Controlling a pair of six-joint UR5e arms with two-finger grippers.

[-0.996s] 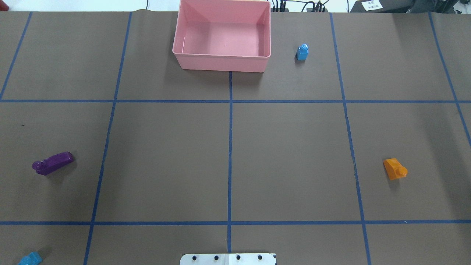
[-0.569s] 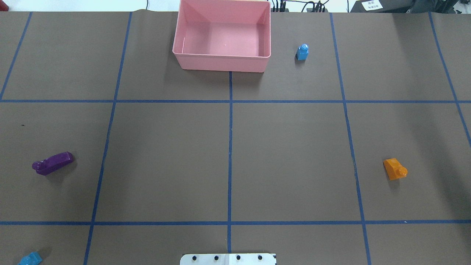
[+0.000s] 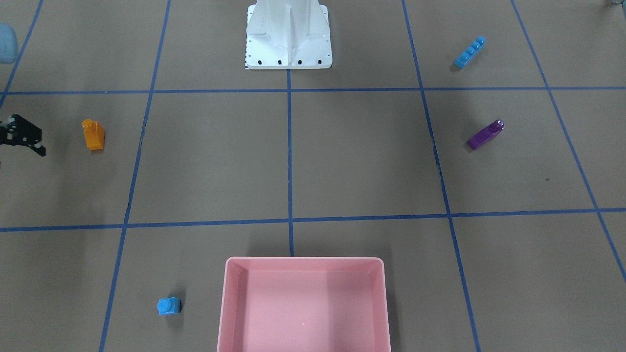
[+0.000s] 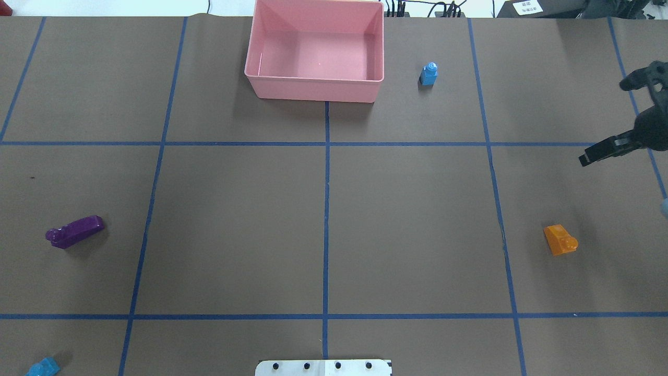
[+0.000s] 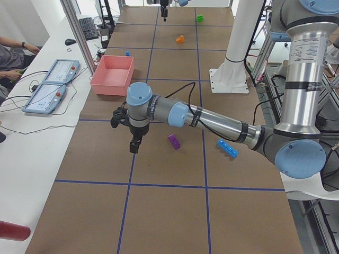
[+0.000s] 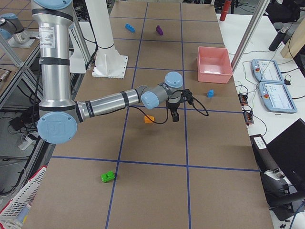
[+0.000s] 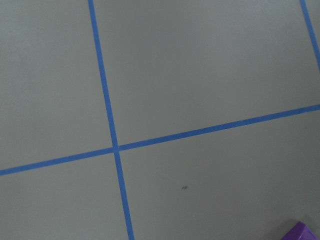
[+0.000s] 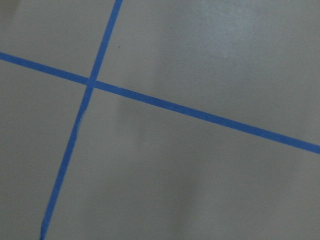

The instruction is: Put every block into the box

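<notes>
Overhead exterior: purple block (image 4: 74, 231) lies nearly left-right, stud end leftward; right jaws wide; left jaws, cannot tell.

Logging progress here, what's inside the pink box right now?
Nothing: the pink box shows a bare floor in the overhead and front-facing views. The strip hidden behind its near wall from overhead shows bare from the front. The small blue block stands outside it.

Brown bench (image 4: 417, 209), blue tape grid (image 4: 326, 209) across it. Two control tablets (image 5: 59, 71) on white side table (image 5: 26, 153), keyboard (image 5: 88, 28) and mouse (image 5: 70, 41) further along, red cylinder (image 5: 11, 231) nearest.
</notes>
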